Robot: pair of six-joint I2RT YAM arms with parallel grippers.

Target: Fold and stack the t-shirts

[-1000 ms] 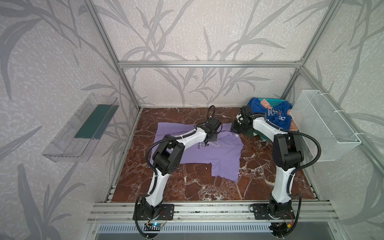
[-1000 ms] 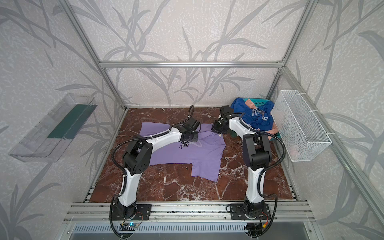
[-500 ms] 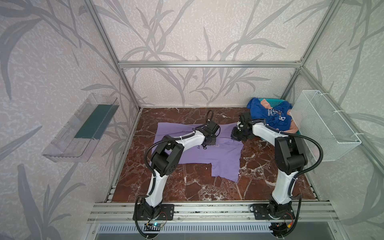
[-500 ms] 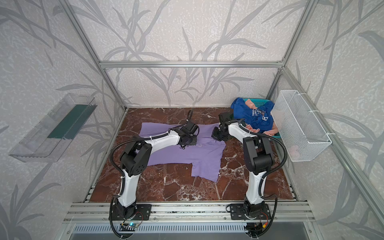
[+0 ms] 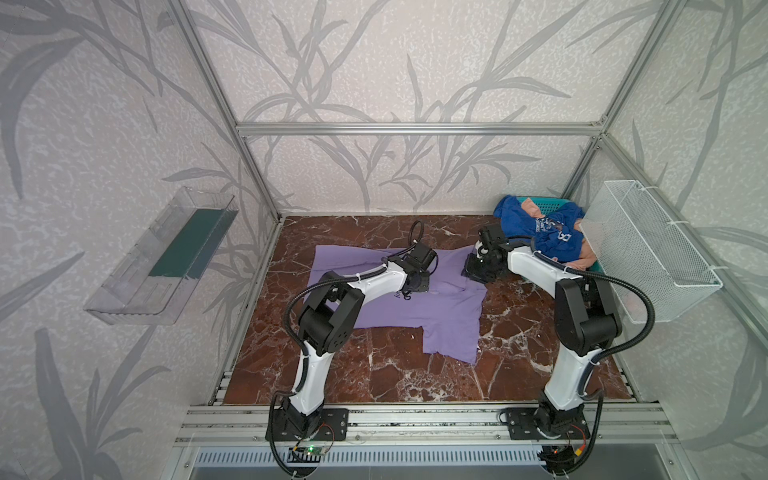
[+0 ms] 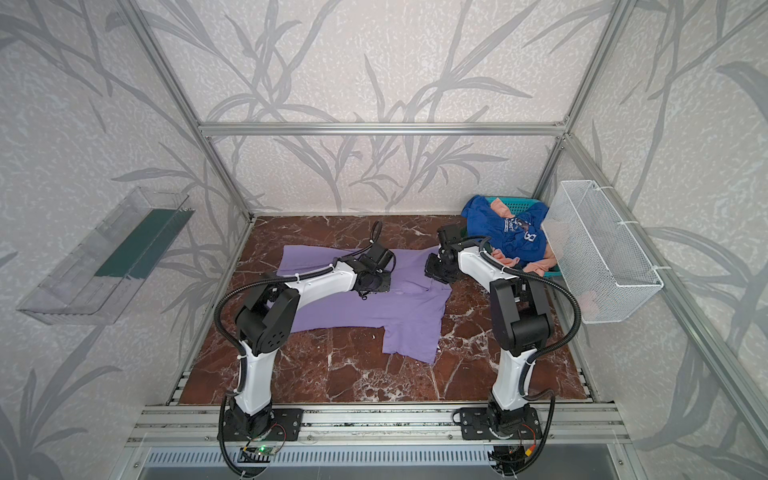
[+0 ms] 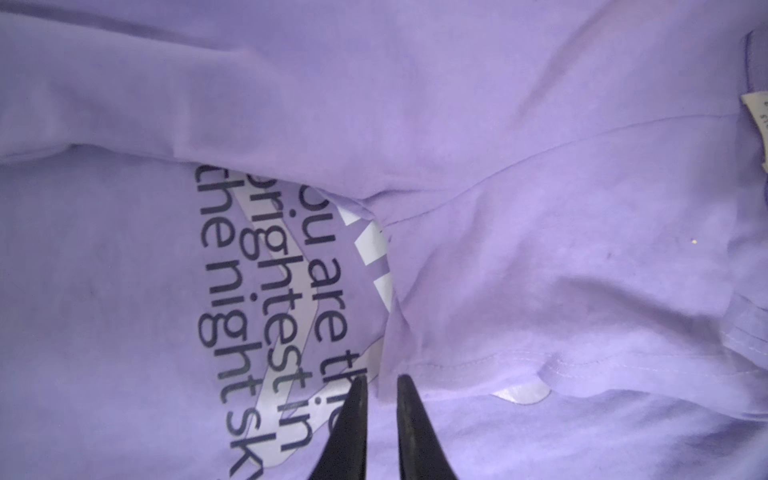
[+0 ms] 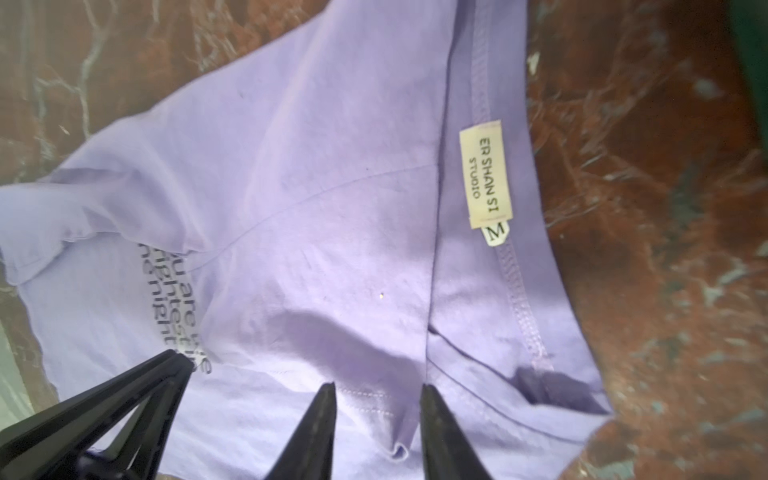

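The lavender t-shirt (image 5: 440, 316) (image 6: 399, 316) lies spread on the marble floor, its far collar edge folded toward the front. My left gripper (image 5: 415, 286) (image 7: 382, 380) rests on the dark print, jaws a narrow gap apart over a fold edge. My right gripper (image 5: 473, 272) (image 8: 378, 388) stands open above a small cloth fold near the collar label (image 8: 486, 174). It grips nothing. Royal blue (image 5: 540, 232) and peach (image 5: 577, 262) t-shirts are heaped at the back right.
The heaped shirts sit in a teal basket (image 5: 552, 203) in the back right corner. A white wire basket (image 5: 648, 253) hangs on the right wall. A clear tray (image 5: 137, 291) holding something flat and dark green hangs on the left wall. Bare marble (image 5: 374, 374) lies in front.
Both grippers have moved toward the front with the shirt's far edge, laying it over. Both jaws, shut before, now stand apart.
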